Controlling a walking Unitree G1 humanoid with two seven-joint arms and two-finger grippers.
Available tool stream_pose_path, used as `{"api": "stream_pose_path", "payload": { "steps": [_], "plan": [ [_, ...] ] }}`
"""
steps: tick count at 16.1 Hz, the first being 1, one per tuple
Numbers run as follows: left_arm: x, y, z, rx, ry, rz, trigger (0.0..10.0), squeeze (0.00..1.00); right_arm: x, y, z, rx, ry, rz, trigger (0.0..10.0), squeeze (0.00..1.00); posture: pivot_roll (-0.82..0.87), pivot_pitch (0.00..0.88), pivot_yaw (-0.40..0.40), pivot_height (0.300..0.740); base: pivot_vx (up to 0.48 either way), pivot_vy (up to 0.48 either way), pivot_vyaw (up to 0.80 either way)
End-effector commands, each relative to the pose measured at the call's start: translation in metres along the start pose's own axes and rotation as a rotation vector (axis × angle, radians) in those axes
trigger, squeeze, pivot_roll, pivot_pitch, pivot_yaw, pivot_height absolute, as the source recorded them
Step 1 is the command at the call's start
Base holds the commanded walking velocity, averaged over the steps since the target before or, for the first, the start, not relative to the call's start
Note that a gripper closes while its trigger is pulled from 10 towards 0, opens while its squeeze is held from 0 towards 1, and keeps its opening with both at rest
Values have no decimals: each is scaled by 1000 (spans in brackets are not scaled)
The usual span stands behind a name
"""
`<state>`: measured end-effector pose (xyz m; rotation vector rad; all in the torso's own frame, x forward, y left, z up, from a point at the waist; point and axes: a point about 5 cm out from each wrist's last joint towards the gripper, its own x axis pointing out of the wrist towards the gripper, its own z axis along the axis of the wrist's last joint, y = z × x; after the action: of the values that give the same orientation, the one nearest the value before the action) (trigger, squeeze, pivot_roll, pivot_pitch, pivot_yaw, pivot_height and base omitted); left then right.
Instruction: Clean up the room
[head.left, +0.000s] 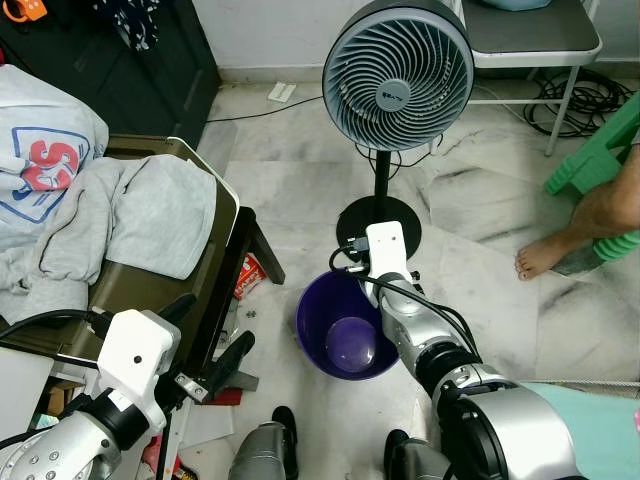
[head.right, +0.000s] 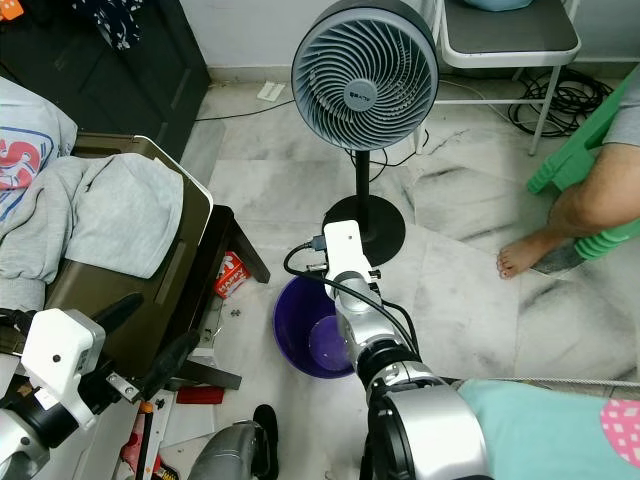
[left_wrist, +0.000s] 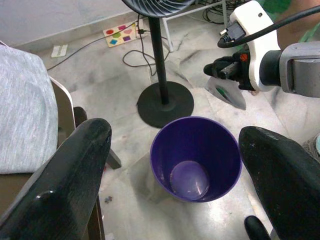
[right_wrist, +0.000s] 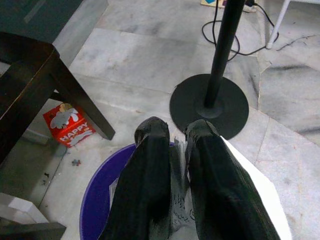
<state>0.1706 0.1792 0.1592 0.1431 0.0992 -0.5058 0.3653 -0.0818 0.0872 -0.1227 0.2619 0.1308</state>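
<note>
A purple bin (head.left: 345, 330) stands on the marble floor in front of my feet, with nothing visible on its bottom. My right gripper (left_wrist: 226, 70) hovers over the bin's far rim, shut on a white, silvery wrapper (left_wrist: 228, 94). The wrapper (right_wrist: 247, 195) sticks out between and beside the black fingers (right_wrist: 150, 185). My left gripper (head.left: 208, 336) hangs open to the left of the bin, beside the chair, with nothing between its fingers.
A standing fan (head.left: 397, 75) with a round black base (head.left: 378, 222) is just behind the bin. A dark chair (head.left: 205, 300) piled with grey clothes (head.left: 140, 215) is on the left, a red box (head.left: 249, 275) under it. A person's foot (head.left: 548, 255) is at right.
</note>
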Motion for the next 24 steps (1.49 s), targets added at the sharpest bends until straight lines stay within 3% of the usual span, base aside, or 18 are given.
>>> {"api": "stream_pose_path", "payload": {
  "steps": [1, 8, 12, 18, 20, 22, 24],
  "plan": [
    [-3, 3, -2, 6, 19, 2, 10000, 0, 0, 7, -1, 6, 9, 10, 10000, 1000, 332, 315, 147, 740, 0, 0, 0],
    [3, 5, -1, 12, 6, 8, 10000, 0, 0, 9, 2, -1, -1, 19, 10000, 1000, 323, 292, 139, 740, 0, 0, 0],
    [19, 3, -1, 5, -39, 9, 10000, 0, 2, 2, 13, 2, -53, 32, 10000, 1000, 272, 242, 100, 740, 0, 0, 0],
    [61, 10, 3, 12, -157, 25, 10000, 0, -4, -30, 12, -8, -149, 25, 10000, 1000, 147, 116, 25, 740, 0, 0, 0],
    [73, 16, 5, 16, -199, 65, 10000, 0, -11, -43, 10, -73, -212, 1, 10000, 1000, 109, 64, 3, 740, 0, 0, 0],
    [83, 22, 7, 28, -250, 103, 10000, 0, -19, -85, -11, -84, -139, -174, 10000, 1000, 87, 11, -19, 740, 0, 0, 0],
    [89, 28, 8, 32, -275, 130, 10000, 0, -23, -100, -15, -83, -132, -198, 10000, 1000, 76, 0, -32, 740, 0, 0, 0]
  ]
}}
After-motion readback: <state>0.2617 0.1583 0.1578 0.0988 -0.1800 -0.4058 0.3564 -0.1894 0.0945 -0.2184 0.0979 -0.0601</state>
